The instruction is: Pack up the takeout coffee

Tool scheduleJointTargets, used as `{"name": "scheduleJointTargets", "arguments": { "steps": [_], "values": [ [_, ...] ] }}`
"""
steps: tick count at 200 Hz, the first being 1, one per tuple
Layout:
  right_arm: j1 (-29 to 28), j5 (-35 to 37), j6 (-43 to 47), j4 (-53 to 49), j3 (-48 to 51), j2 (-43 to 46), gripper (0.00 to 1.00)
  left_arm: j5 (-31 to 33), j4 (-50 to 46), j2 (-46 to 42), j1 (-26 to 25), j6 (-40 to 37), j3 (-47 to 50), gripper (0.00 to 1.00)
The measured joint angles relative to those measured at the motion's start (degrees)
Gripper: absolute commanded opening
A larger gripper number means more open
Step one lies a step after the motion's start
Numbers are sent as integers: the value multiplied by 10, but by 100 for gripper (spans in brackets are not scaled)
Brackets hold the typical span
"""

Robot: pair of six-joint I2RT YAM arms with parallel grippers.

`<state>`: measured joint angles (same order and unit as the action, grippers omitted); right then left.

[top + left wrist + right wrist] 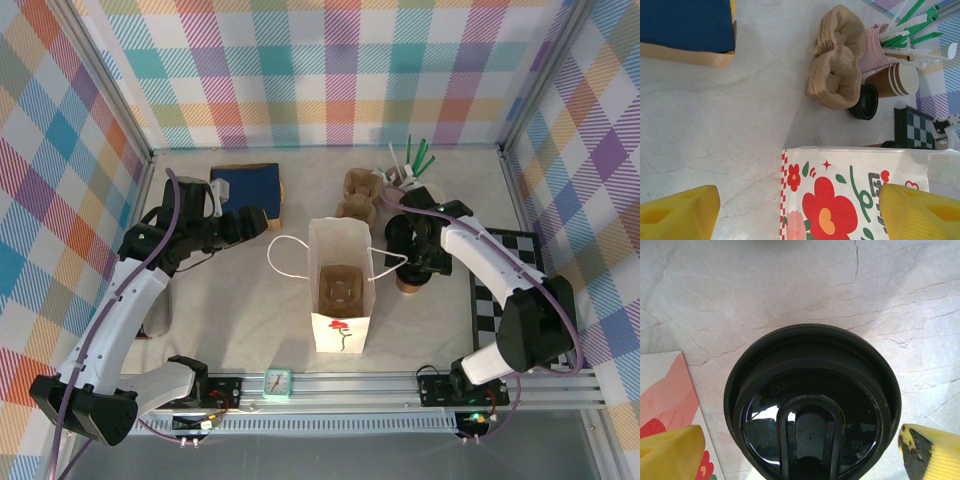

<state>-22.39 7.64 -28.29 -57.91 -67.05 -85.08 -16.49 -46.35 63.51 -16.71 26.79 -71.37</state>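
A white flowered paper bag [340, 310] stands open on the table [240, 310], just left of the takeout coffee [812, 390]. Behind are stacked pulp carriers [358, 195] and a loose black lid [865, 102]. The coffee stands upright, long axis vertical, lid up. The right tool [800, 455] hangs over it, spread wide beside the lid, gripping nothing. The left tool [799, 212] gapes empty near the bag.

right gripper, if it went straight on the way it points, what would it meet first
Probably the coffee lid, centred straight ahead of the right gripper; how far off is unclear.
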Motion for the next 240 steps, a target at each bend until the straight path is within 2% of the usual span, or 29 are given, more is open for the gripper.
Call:
{"name": "scheduleJointTargets", "arguments": {
  "steps": [240],
  "values": [
    [3,2,5,45,32,-24,99,0,0,0,0,0,0,83]
  ]
}}
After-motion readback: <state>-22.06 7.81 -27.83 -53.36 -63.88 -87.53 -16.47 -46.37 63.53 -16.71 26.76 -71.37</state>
